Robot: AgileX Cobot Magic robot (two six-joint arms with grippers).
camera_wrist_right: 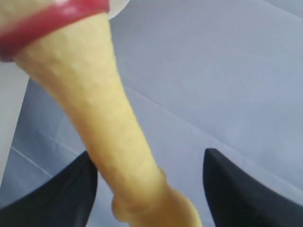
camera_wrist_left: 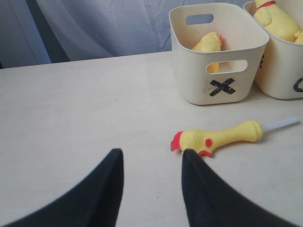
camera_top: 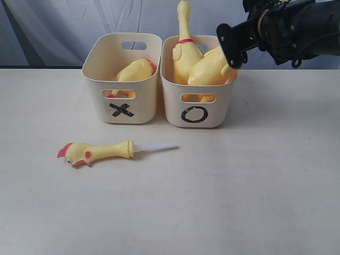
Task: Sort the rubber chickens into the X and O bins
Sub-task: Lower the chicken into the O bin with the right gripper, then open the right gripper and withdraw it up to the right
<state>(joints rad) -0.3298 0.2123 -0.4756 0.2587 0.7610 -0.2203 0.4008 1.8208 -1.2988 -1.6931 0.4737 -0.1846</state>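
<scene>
Your R gripper (camera_top: 234, 59) over O bin (camera_top: 197, 114), table (camera_top: 265, 191) rear edge: jaws spread, apparently holding nothing. L gripper (camera_wrist_left: 151, 152) agape, well away from small chicken (camera_wrist_left: 218, 139).

Four rubber chickens (camera_top: 135, 70) (camera_top: 185, 50) (camera_top: 210, 69) (camera_top: 98, 151), two cream bins (camera_top: 95, 101) (camera_top: 172, 114)

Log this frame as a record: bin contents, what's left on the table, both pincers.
X bin: one large chicken inside
O bin: upright chicken with red collar; leaning chicken against the rim
table: small chicken with white stem, lying in front of the X bin
left pincer: open, empty, well away from the small chicken
right pincer: open, at the O bin, chicken neck between its fingers
</scene>
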